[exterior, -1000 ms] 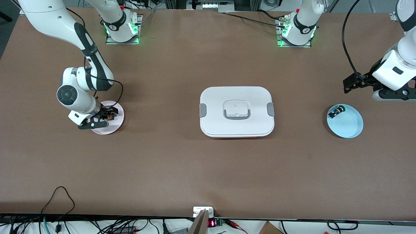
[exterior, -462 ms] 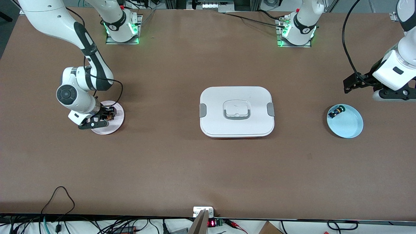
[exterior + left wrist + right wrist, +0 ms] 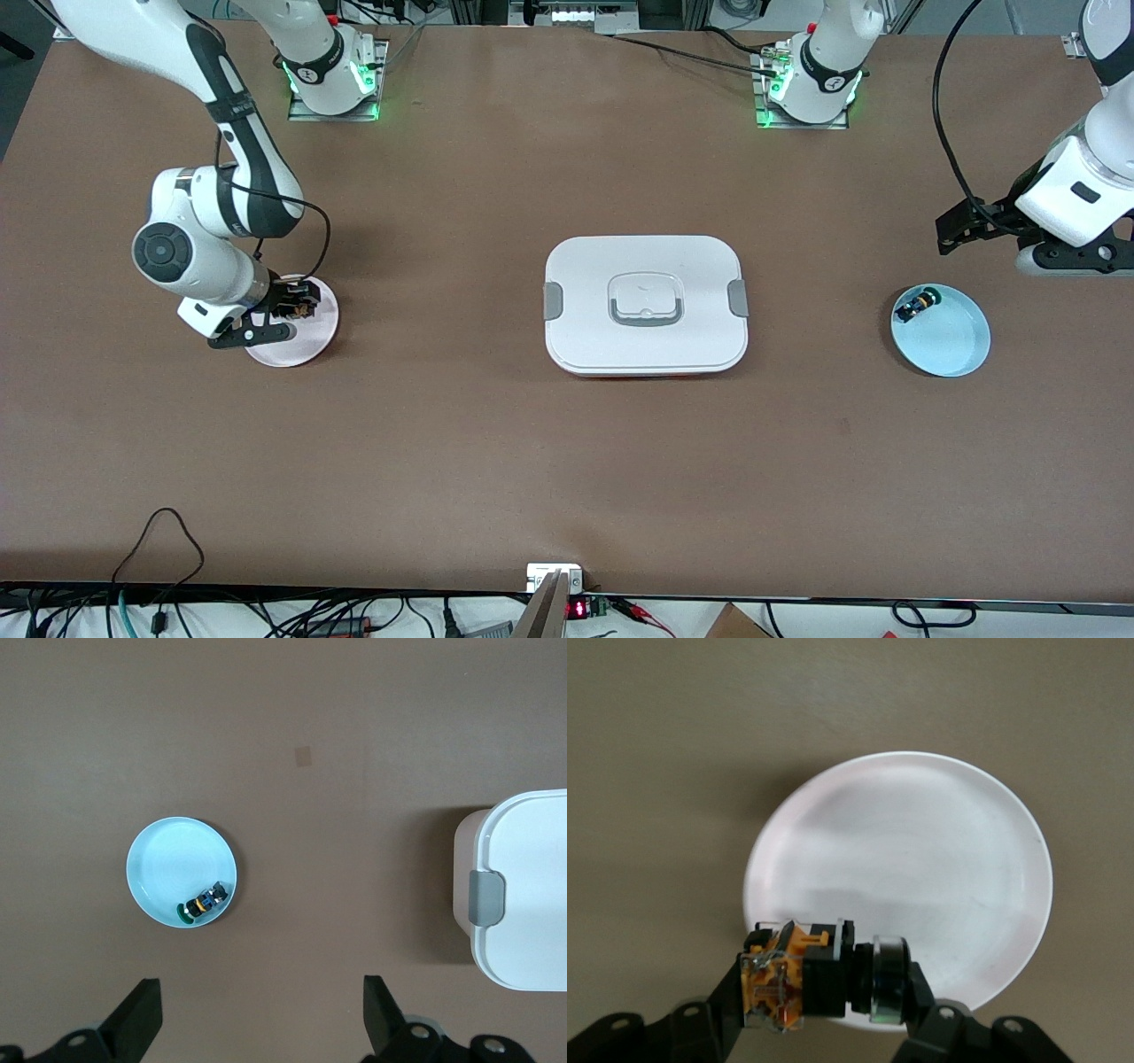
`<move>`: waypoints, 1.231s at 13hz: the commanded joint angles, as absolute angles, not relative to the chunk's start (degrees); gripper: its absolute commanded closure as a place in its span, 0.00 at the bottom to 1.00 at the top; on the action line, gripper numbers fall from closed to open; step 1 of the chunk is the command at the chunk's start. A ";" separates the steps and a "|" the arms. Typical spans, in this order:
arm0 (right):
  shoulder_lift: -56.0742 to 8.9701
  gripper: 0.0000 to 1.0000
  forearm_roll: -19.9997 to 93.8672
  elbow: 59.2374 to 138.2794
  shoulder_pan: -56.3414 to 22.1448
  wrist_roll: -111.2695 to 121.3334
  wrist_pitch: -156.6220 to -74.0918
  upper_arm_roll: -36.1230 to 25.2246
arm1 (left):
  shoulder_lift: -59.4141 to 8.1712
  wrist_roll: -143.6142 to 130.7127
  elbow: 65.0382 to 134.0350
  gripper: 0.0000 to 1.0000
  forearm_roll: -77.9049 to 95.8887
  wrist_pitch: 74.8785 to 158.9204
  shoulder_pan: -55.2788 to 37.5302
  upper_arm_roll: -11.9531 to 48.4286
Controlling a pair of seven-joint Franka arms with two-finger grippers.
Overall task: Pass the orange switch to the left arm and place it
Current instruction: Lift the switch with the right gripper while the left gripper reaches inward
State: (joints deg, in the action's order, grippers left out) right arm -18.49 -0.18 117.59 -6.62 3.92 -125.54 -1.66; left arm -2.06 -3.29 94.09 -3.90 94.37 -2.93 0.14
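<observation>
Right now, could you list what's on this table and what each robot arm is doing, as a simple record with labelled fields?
Centre of table: large white plastic box with grey side latches, lid on.
Right arm's end: round pink plate.
Right gripper: over the pink plate, jaws shut on the small black switch with orange end, lifted off the plate.
Left arm's end: round light-blue plate holding a small black switch with green cap.
Left gripper: waiting above the table beside the blue plate, jaws open, holding nothing.

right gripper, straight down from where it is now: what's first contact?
Likely the pink plate: the right gripper, shut on the orange switch, hangs over its rim. Height is unclear; the switch would touch first.
</observation>
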 commanded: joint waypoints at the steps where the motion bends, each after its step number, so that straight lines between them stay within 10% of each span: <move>1: -18.19 0.92 4.99 106.65 -6.41 11.38 -111.58 -0.26 | -2.11 -3.60 93.34 0.00 -3.25 93.69 -2.64 0.26; 8: -15.65 0.92 10.44 99.07 -6.33 27.22 -109.86 -0.18 | -2.11 -3.43 93.34 0.00 -3.25 93.60 -2.55 0.26; 16: -13.45 0.92 42.94 97.21 -8.52 52.35 -110.57 0.61 | -2.64 -3.60 93.34 0.00 -2.90 90.01 -2.11 0.26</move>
State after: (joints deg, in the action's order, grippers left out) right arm -14.18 37.26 97.20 -7.82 47.39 -110.90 0.16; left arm -2.21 -3.33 94.13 -3.90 92.26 -2.59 -0.12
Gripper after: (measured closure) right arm 0.278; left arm 0.000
